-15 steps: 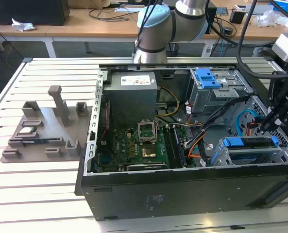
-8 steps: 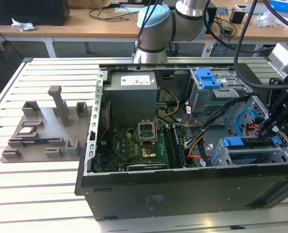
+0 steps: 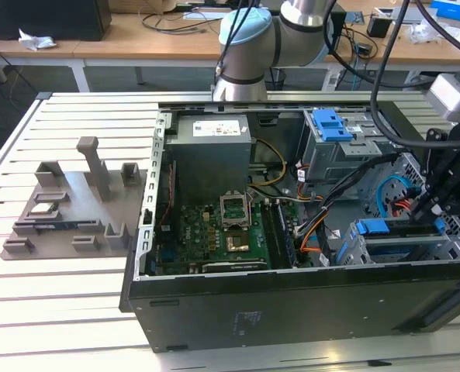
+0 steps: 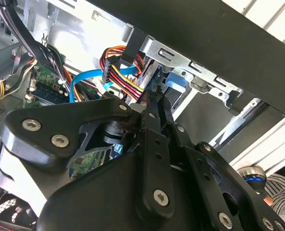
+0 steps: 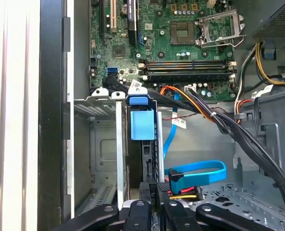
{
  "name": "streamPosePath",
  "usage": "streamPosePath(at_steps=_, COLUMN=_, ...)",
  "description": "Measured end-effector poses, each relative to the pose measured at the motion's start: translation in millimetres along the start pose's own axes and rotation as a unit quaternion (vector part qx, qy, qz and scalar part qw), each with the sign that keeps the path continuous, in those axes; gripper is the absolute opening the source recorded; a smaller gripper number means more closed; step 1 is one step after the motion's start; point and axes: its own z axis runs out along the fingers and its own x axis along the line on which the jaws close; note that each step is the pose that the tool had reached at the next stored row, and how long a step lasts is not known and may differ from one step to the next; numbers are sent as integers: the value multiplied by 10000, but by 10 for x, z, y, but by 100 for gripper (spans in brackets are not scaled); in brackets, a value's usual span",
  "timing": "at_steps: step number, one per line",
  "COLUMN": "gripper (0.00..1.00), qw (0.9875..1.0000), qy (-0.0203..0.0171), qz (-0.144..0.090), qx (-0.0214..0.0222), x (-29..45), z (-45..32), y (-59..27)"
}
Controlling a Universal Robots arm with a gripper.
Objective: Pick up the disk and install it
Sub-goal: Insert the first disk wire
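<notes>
The disk [image 5: 149,159] stands edge-on in the silver drive cage [image 5: 119,144] at the case's near corner on the exterior view's right. Its blue carrier bracket [image 5: 142,124] is at the end toward the motherboard. In the exterior view the bracket shows as a blue strip [image 3: 399,228] along the top of the cage [image 3: 354,249]. My black gripper [image 5: 153,193] reaches into the cage from the end away from the bracket. Its fingers are close together on the disk's thin edge. It also shows at the case's right end [image 3: 425,208] and in the second wrist view [image 4: 157,103].
A bundle of black, orange and red cables [image 5: 200,107] runs across beside the cage, with a blue flat cable [image 5: 200,171] looped below. A second grey cage with a blue latch plate [image 3: 330,124] sits further back. Motherboard [image 3: 214,232] and power supply [image 3: 212,159] fill the case. A grey fixture [image 3: 67,209] lies outside it.
</notes>
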Motion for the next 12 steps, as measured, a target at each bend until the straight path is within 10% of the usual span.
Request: streamPosePath(at_steps=12, gripper=17, qw=10000, qy=-4, qz=-1, qx=0, x=2, z=8, y=5)
